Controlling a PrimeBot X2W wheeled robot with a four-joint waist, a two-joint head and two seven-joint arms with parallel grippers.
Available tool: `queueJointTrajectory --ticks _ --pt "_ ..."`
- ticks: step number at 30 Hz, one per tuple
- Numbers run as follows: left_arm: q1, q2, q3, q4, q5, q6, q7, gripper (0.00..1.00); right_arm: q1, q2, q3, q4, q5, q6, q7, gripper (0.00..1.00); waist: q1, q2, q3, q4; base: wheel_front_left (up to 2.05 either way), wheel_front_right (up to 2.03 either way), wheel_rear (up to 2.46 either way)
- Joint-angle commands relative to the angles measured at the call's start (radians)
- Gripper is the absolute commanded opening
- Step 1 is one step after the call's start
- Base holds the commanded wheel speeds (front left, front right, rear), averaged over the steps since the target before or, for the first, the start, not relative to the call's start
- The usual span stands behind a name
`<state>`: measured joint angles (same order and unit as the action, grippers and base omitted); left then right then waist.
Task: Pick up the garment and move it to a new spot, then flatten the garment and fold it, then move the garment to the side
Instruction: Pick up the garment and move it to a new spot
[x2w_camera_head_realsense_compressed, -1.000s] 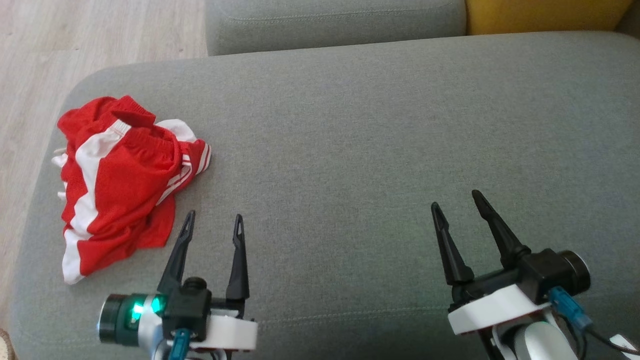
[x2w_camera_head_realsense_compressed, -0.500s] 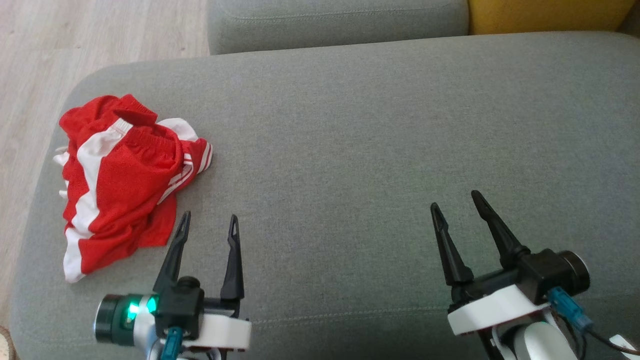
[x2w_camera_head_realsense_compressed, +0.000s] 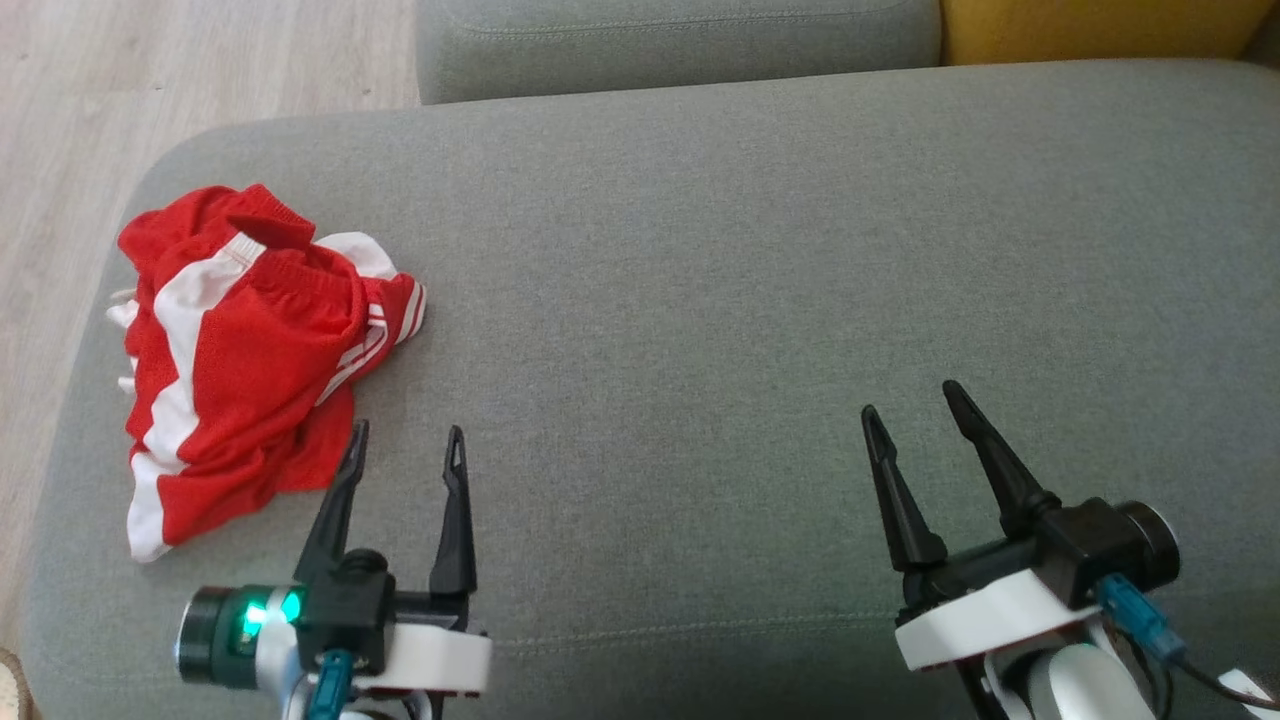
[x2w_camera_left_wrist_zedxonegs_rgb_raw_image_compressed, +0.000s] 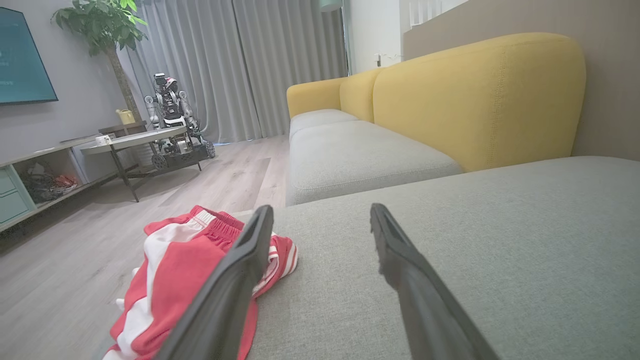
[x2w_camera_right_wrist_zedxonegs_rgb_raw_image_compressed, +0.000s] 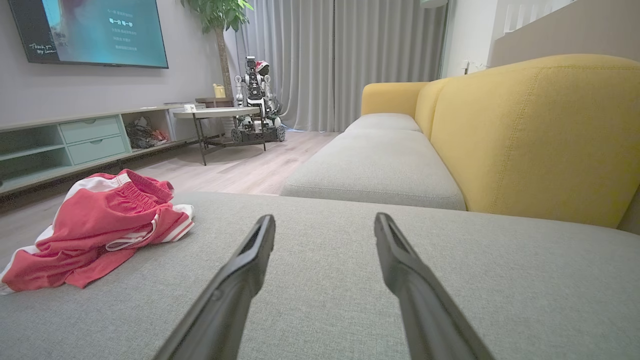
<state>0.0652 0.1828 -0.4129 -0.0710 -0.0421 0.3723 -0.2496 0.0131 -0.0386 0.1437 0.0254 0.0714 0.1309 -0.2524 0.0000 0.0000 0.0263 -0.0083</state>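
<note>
Wide run of bare grey seat cushion (x2w_camera_head_realsense_compressed: 720, 300) ahead, open from the right gripper (x2w_camera_head_realsense_compressed: 908, 398) straight to the far edge. One obstacle only: crumpled red garment (x2w_camera_head_realsense_compressed: 240, 350) heaped at the left end, right against the left gripper (x2w_camera_head_realsense_compressed: 407, 428), outer fingertip possibly touching cloth, hard to call from above. Free lane to its right. Yellow backrest (x2w_camera_right_wrist_zedxonegs_rgb_raw_image_compressed: 530, 135) walling off the far right; second cushion (x2w_camera_head_realsense_compressed: 670, 40) beyond.

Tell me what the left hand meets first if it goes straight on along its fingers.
The left hand would probably clip the red shorts at their striped hem; beyond lies bare grey cushion. Height unclear.
</note>
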Motion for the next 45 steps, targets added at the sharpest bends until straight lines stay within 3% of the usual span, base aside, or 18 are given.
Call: queueJointTrajectory --ticks 1,13,21,45 --pt "-0.026 -0.005 0.042 -0.029 0.015 -0.004 -0.012 1.0 -0.021 -0.012 0.023 -0.036 0.001 0.0 -0.009 1.0 0.0 0.0 -0.001 0.001 0.0 0.0 0.0" --pt "-0.021 -0.017 0.061 -0.024 0.023 -0.027 -0.012 1.0 -0.02 -0.012 0.022 -0.036 0.005 0.0 -0.009 1.0 0.0 0.0 -0.003 0.007 0.0 0.0 0.0" --pt "-0.021 -0.033 0.075 -0.013 0.018 -0.035 -0.012 1.0 -0.013 -0.012 0.02 -0.037 0.001 0.0 -0.009 1.0 0.0 0.0 -0.007 0.046 0.0 0.0 0.0" --pt "0.022 -0.06 0.126 -0.016 0.028 -0.053 -0.012 1.0 0.022 -0.012 0.037 -0.036 -0.001 0.0 -0.009 1.0 0.0 0.0 -0.025 0.348 0.0 0.0 0.0"
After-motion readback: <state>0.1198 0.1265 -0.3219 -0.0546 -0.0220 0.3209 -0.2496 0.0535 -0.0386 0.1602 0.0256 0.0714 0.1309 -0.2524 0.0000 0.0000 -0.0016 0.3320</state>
